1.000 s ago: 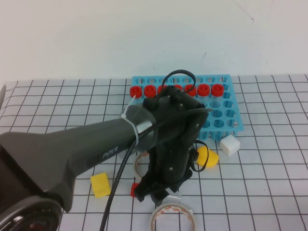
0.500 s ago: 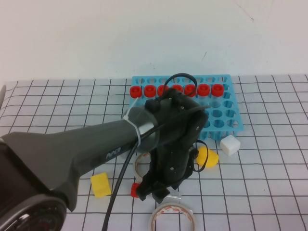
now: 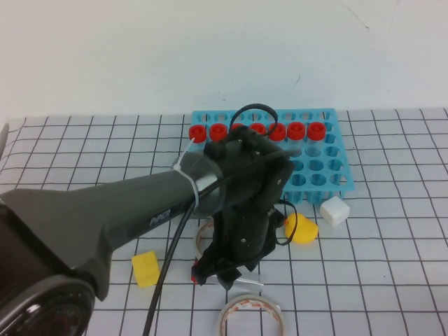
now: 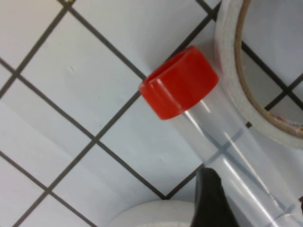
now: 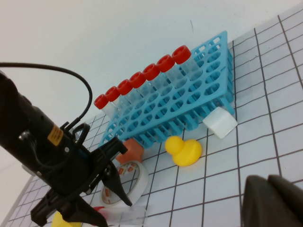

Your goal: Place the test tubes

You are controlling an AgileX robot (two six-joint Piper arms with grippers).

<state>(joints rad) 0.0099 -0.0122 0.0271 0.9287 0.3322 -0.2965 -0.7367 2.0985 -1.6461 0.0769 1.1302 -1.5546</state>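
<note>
A clear test tube with a red cap lies on the grid mat, and its cap shows beside my left gripper. The left gripper is down over the tube with one dark finger pressed against its side; it is open around the tube body. From the right wrist view the tube shows under those fingers. Several red-capped tubes stand in the back row of the blue rack. My right gripper hovers shut over the mat, out of the high view.
Around the left gripper lie a tape roll towards the front and another tape roll beside the arm. A yellow duck and a white cube sit in front of the rack. A yellow cube lies to the left, and an orange block by the rack.
The left wrist has shifted slightly left and turned a little over the tube. The tube's cap stays at about the same spot.
</note>
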